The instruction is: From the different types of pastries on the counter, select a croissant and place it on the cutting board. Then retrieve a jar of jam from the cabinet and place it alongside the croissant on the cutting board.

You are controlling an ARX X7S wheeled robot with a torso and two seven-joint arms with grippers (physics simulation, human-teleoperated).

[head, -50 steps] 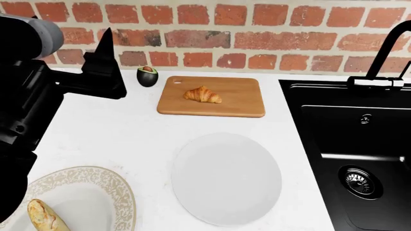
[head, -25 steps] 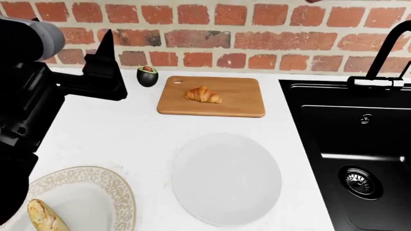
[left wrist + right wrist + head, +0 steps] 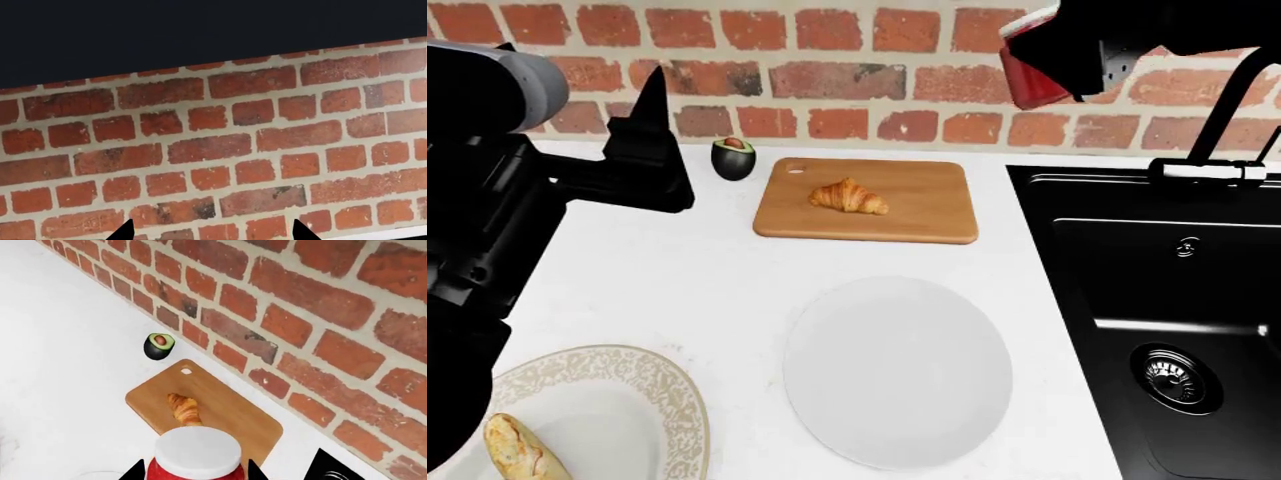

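The golden-brown croissant [image 3: 849, 196] lies on the wooden cutting board [image 3: 914, 225] at the back of the white counter [image 3: 694, 290]. The right wrist view looks down on both, croissant [image 3: 185, 409] and board [image 3: 227, 415]. My right gripper [image 3: 1077, 52] hangs high above the board's right end, near the brick wall, shut on the jar of jam [image 3: 1032, 76]. Its red body and white lid [image 3: 197, 452] sit between the right gripper's [image 3: 195, 473] black fingers. My left gripper [image 3: 647, 110] is raised at the left, facing the wall, open and empty [image 3: 210, 233].
A halved avocado [image 3: 733, 158] stands left of the board. A round white plate [image 3: 897, 370] lies in front of it. A patterned plate [image 3: 627, 410] at the near left carries the baguette-like bread [image 3: 518, 450]. The black sink [image 3: 1174, 300] and faucet [image 3: 1228, 110] fill the right.
My right arm has come down into the head view at the top right, carrying the jar of jam. The left arm has barely shifted.
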